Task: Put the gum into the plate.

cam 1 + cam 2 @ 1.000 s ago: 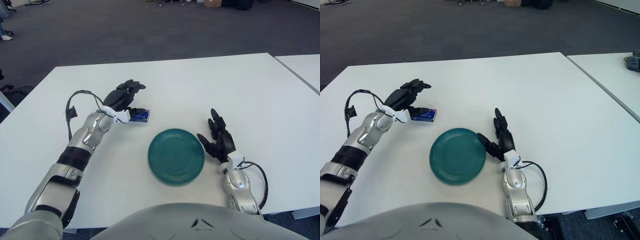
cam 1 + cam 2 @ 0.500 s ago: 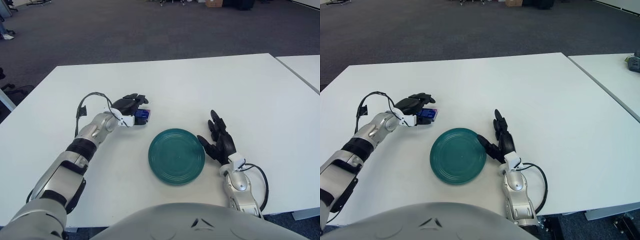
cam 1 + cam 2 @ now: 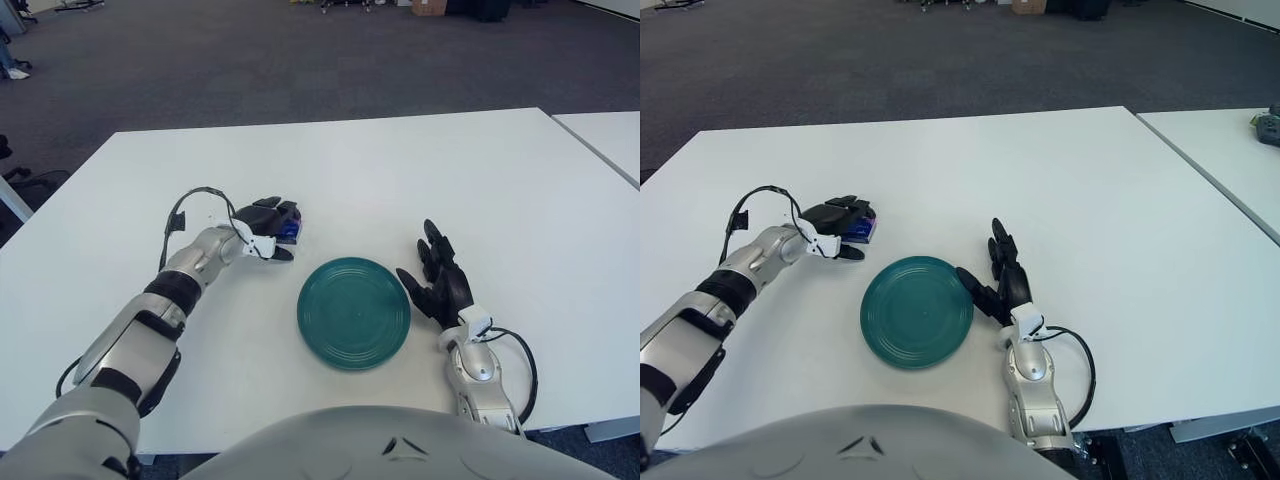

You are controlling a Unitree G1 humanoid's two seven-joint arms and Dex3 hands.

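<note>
A small blue gum pack [image 3: 291, 231] lies on the white table, left of and a little behind the green plate [image 3: 353, 312]. My left hand [image 3: 272, 226] covers the pack from the left, with fingers curled over its top and the thumb under its near side. Only the pack's right end shows [image 3: 869, 229]. The plate [image 3: 917, 311] has nothing in it. My right hand [image 3: 438, 281] shows beside the plate's right edge, fingers spread and holding nothing.
The white table [image 3: 400, 170] stretches well behind the plate. A second white table [image 3: 610, 135] stands at the far right with a small dark object [image 3: 1268, 125] on it. A black cable [image 3: 190, 200] loops off my left wrist.
My left hand dropped from above the gum pack onto it, and its fingers curled around it. The right hand and the plate stayed where they were.
</note>
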